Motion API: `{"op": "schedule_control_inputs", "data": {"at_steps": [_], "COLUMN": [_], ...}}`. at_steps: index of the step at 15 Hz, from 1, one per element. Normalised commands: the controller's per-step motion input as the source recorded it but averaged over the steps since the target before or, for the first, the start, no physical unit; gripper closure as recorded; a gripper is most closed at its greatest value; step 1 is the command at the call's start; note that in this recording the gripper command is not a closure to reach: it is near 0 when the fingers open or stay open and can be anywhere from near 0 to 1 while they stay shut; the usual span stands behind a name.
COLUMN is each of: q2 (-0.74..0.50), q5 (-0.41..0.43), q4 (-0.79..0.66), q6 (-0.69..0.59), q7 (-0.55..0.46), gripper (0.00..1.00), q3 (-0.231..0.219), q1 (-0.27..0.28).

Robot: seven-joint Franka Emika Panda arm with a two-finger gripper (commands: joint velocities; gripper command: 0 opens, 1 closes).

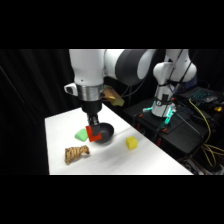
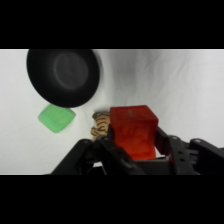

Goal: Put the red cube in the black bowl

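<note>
The red cube (image 2: 133,131) is pinched between the two fingers of the claw (image 2: 136,150); in the wrist view it is seen clamped from both sides by the black fingers, its upper face left free. It is held clear of the table (image 1: 150,157), so that it can be carried rather than pushed. In the side view the cube (image 1: 92,133) is seen hanging at the near rim of the black bowl (image 1: 104,134), just beside it and not yet over its middle. The claw (image 1: 93,131) is brought straight down from above, which keeps the fingers out of the way of the bowl's wall.

The black bowl (image 2: 63,76) is shown empty in the wrist view, so the cube has not been delivered. The carrying step is judged to be nearly done: a short shift toward the bowl's centre is probably needed before the cube is let go, since a drop from the rim could send it bouncing off onto the table.

A green block (image 2: 57,118) is lying touching or almost touching the bowl's edge, and a striped toy (image 1: 76,154) is lying near it on the table; both could be knocked if the claw is lowered carelessly. A yellow cube (image 1: 131,143) is set apart on the other side of the bowl and is not involved.
</note>
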Motion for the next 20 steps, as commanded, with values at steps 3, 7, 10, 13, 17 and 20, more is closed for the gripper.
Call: {"op": "schedule_control_inputs", "data": {"at_steps": [3, 7, 10, 13, 17, 20], "q2": [-0.52, -0.45, -0.26, 0.03, 0.23, 0.18], "q5": [-0.077, 0.022, 0.088, 0.236, 0.293, 0.228], "q4": [-0.5, -0.49, -0.42, -0.29, -0.08, 0.09], "q6": [0.01, 0.08, 0.24, 0.43, 0.49, 0.32], "q7": [-0.1, -0.13, -0.15, -0.31, -0.36, -0.27], "gripper": [1.0, 1.0, 1.0, 1.0, 1.0, 0.0], "q3": [-0.017, -0.003, 0.013, -0.003, -0.006, 0.025], "q1": [-0.225, -0.197, -0.142, -0.141, -0.113, -0.046]}}
